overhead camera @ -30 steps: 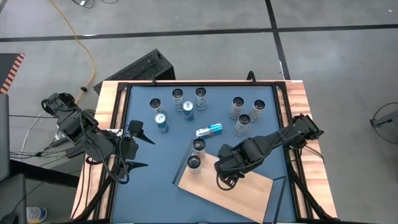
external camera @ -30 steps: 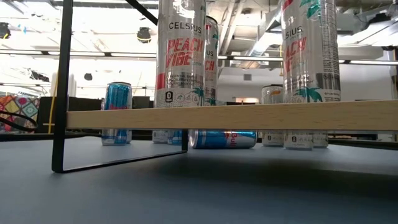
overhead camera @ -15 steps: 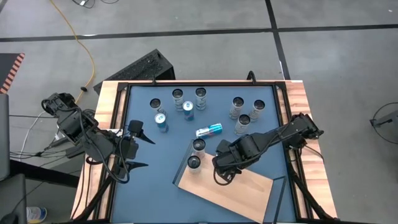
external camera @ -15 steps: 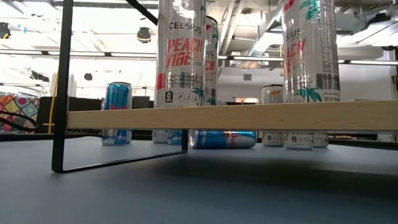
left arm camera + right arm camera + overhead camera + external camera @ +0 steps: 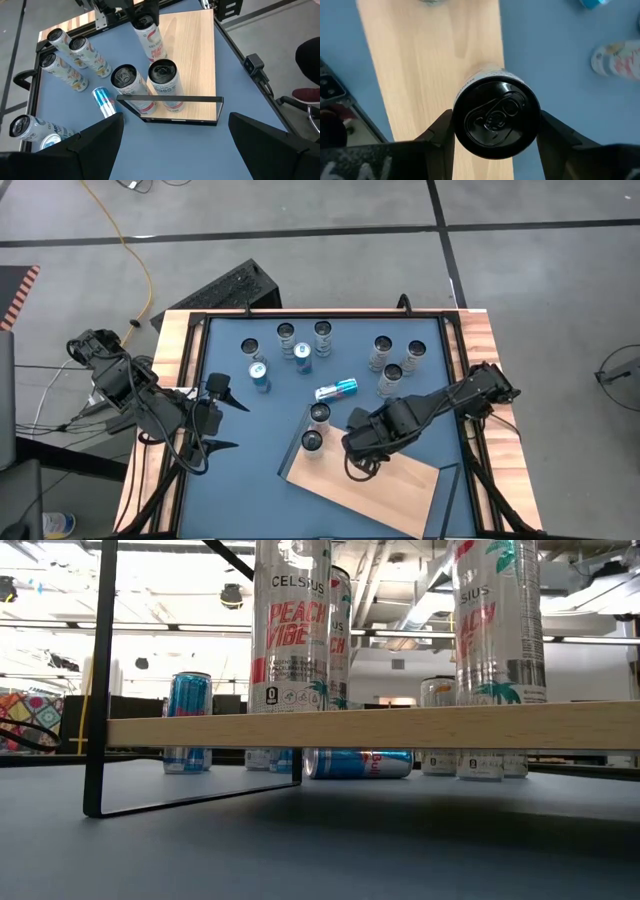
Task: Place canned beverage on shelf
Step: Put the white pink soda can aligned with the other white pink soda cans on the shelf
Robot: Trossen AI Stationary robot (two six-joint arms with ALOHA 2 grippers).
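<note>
**A:** What is the biggest thing in the overhead view?

**B:** One blue table [image 5: 230, 480], filling the middle of the frame. One shelf [image 5: 385, 490], a light-wood board, sits skewed at lower centre. In the level view it stands raised above the tabletop on a thin black frame.

**A:** And the arms?

**B:** There are two. The left gripper [image 5: 232, 425] waits at the middle left of the frame, over the table's edge, with its fingers spread wide and nothing between them. The right gripper [image 5: 358, 452] is over the shelf's upper edge, just right of centre.

**A:** Is it holding anything?

**B:** Yes. In its wrist view both fingers press the sides of one upright can, the third can [image 5: 496, 117]. It stands over the board, and the level view shows its base on the wood.

**A:** How many cans are there in all?

**B:** Twelve. Three are on the shelf: that one and a shelf pair [image 5: 320, 415] at the board's upper left corner, both upright and just beside each other.

**A:** And the other nine?

**B:** Those are on the table, in the upper half. Six are silver cans [image 5: 286, 333], all upright. Three stand upper left of centre, and three cluster at the upper right.

**A:** What about the last three?

**B:** They are blue cans [image 5: 303, 353], which are shorter. Two stand upright, and one lying can [image 5: 337, 388] rests on its side at centre, near the shelf pair.
</note>
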